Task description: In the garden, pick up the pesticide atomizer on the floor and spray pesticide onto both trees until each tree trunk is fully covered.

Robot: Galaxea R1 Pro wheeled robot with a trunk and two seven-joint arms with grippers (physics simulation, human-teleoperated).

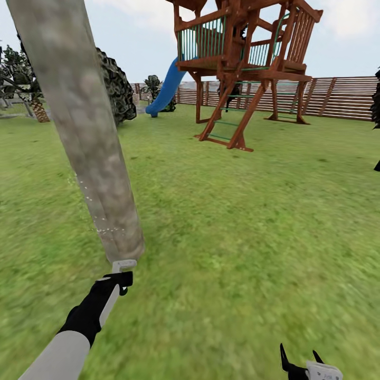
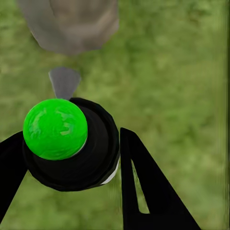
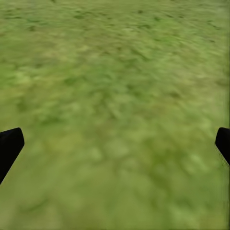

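A thick grey-tan tree trunk [image 1: 79, 121] leans up the left side of the head view, rooted in the garden lawn [image 1: 237, 221]. Pale pesticide specks [image 1: 108, 230] dot its lower part. My left gripper [image 1: 117, 282] is shut on the pesticide atomizer [image 1: 124, 265], close to the trunk's foot. In the left wrist view the atomizer's green cap [image 2: 55, 128] and black collar sit between my black fingers [image 2: 139, 187], its grey nozzle [image 2: 64, 81] pointing at the trunk [image 2: 72, 24]. My right gripper [image 1: 301, 358] hangs open over bare grass [image 3: 115, 96].
A brown wooden play tower [image 1: 243, 63] with a blue slide [image 1: 166, 89] stands ahead on the lawn. The slatted fence [image 1: 338, 97] closes the far side. A dark bush [image 1: 119, 87] sits behind the trunk, and a dark tree edge [image 1: 376, 105] at the right.
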